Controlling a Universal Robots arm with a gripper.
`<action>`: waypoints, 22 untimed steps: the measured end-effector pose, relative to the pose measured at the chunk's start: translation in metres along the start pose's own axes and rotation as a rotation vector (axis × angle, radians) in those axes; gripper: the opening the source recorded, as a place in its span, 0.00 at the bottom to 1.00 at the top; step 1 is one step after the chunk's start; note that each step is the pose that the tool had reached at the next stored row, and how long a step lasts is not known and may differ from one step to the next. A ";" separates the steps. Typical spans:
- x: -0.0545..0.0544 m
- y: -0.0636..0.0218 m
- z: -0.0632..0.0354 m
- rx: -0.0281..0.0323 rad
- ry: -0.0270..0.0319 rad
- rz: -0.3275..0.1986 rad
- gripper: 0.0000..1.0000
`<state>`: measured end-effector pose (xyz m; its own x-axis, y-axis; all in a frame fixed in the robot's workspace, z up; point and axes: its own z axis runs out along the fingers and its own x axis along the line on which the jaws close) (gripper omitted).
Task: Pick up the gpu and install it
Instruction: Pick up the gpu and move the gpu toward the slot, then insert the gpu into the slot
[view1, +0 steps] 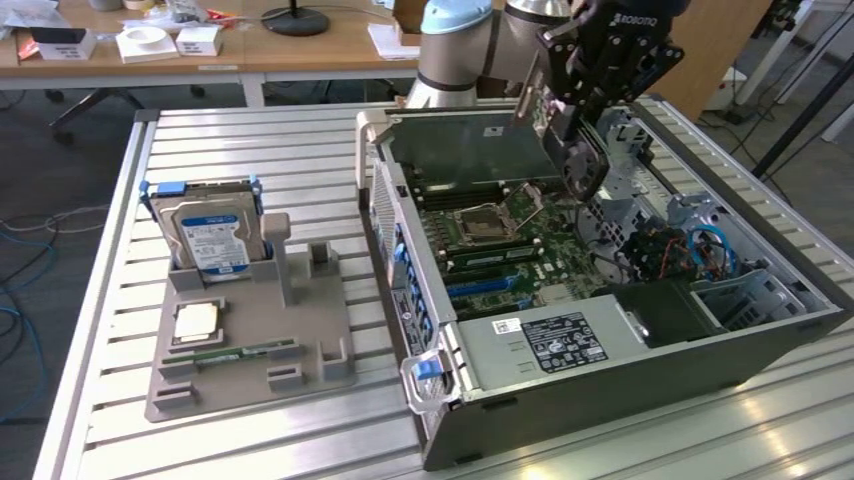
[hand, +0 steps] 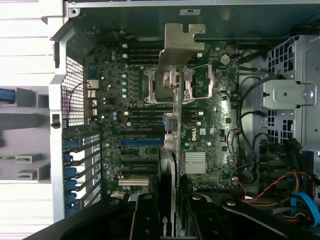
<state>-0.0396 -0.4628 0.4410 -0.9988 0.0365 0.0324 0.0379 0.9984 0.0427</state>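
Observation:
My gripper hangs over the open computer case, shut on the gpu. The card hangs on edge from the fingers, above the motherboard and apart from it. In the wrist view the gpu runs edge-on away from my gripper. Its silver end bracket is at the far end, over the processor socket. The black fingers press on both faces of the card. The expansion slots lie on the board beside the card's edge.
A grey holder tray on the exterior view's left carries a silver hard drive, a processor chip and a green memory stick. Cables and a drive cage fill the case's right side. The case stands on a slatted table.

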 end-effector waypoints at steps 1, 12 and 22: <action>-0.001 0.0001 -0.0001 0.0001 0.0000 -0.001 0.26; -0.015 0.0006 -0.0005 -0.0001 0.0007 -0.016 0.26; -0.015 0.0007 -0.0005 -0.0001 0.0007 -0.016 0.26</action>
<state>-0.0242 -0.4627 0.4410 -0.9993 0.0201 0.0323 0.0215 0.9988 0.0433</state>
